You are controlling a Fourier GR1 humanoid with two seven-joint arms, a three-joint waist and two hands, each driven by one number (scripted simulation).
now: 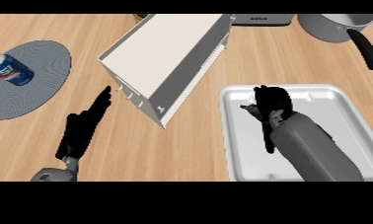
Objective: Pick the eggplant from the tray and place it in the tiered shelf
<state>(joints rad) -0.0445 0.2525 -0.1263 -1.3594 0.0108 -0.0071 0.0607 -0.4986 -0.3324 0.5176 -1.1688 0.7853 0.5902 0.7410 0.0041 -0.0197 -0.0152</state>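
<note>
My right hand [275,112] is over the middle of the silver tray [342,100] at the right. Its fingers curl down round a dark, glossy shape, the eggplant [268,93], which shows only just beyond the fingers and is hard to tell apart from the black hand. The tiered shelf [169,53], a white box-like unit standing askew, is on the counter to the left of the tray, its near corner close to the tray's left rim. At the lower left, my left hand [82,131] stays open and still with fingers straight, just short of the shelf's near corner.
A blue can [15,70] stands on a round grey mat [44,87] at the far left. A grey pot [334,24] with a black handle [363,45] sits at the top right. A grey appliance [260,19] lies behind the shelf.
</note>
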